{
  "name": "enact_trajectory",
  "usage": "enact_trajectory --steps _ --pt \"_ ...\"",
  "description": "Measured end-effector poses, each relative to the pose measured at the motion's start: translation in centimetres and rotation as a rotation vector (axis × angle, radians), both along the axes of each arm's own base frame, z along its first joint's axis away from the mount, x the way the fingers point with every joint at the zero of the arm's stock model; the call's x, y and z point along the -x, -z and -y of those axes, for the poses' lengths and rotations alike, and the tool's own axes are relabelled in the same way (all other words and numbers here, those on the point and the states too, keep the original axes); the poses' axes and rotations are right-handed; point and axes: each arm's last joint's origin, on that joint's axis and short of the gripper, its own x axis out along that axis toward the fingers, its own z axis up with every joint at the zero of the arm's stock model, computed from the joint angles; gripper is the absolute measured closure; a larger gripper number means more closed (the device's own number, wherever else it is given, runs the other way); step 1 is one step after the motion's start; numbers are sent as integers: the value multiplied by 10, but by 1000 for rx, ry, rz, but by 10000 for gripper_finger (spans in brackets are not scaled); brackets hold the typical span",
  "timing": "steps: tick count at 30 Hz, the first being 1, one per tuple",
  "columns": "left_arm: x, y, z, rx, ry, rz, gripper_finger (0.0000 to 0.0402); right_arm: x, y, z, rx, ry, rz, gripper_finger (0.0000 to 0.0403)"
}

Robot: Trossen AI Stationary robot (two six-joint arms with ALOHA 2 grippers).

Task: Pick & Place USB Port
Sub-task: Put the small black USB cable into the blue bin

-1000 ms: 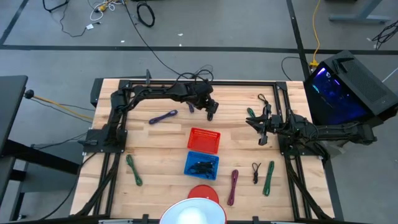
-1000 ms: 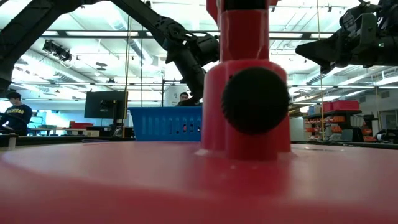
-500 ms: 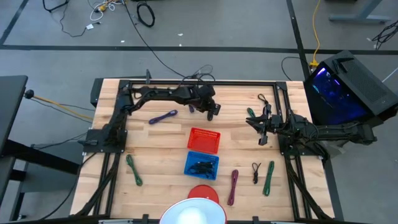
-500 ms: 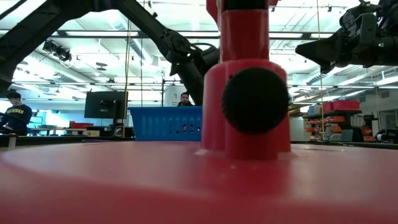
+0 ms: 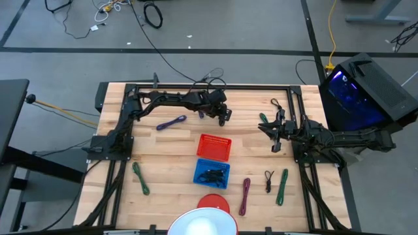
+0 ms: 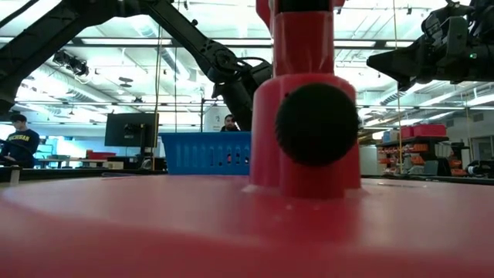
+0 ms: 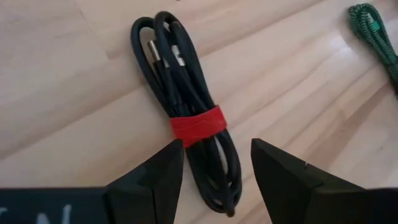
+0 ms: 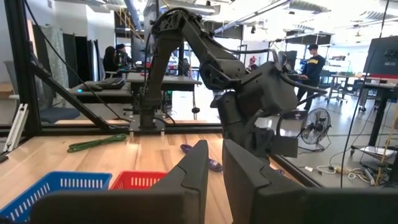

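Left wrist view: open left gripper (image 7: 211, 165) over black USB cable (image 7: 186, 99).
Its fingers straddle the cable's red band (image 7: 198, 126); right gripper (image 5: 275, 138), fingers near-closed, holds nothing.

A black cable (image 7: 186, 112) wears a red band (image 7: 198, 126). Beside it lies a green braided cable (image 7: 375, 32). The pale wooden bench (image 5: 163, 147) carries a red basket (image 5: 214, 147) and a blue basket (image 5: 211, 173).

Two texts can be partly read: pale letters on the left gripper, and light block letters on the dark sweatshirt of a person (image 6: 17, 144) in the room behind the tabletop, far from both end effectors. The letters are too small to spell out surely.
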Motion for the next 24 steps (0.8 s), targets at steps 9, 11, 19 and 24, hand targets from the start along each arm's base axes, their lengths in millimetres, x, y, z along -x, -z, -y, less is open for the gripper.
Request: enact_trajectory --steps 9,11,19,24 --pt "-5 -7 -5 21 45 91 209 0 0 0 -24 -2 4 353" --pt "-8 -20 -9 29 102 144 209 0 0 0 -25 0 2 353" --pt "-23 -70 -20 -144 168 241 209 -10 -35 5 -17 119 -128 353" --pt "-19 -87 -23 -181 232 152 209 -30 -45 19 8 263 -317 353"
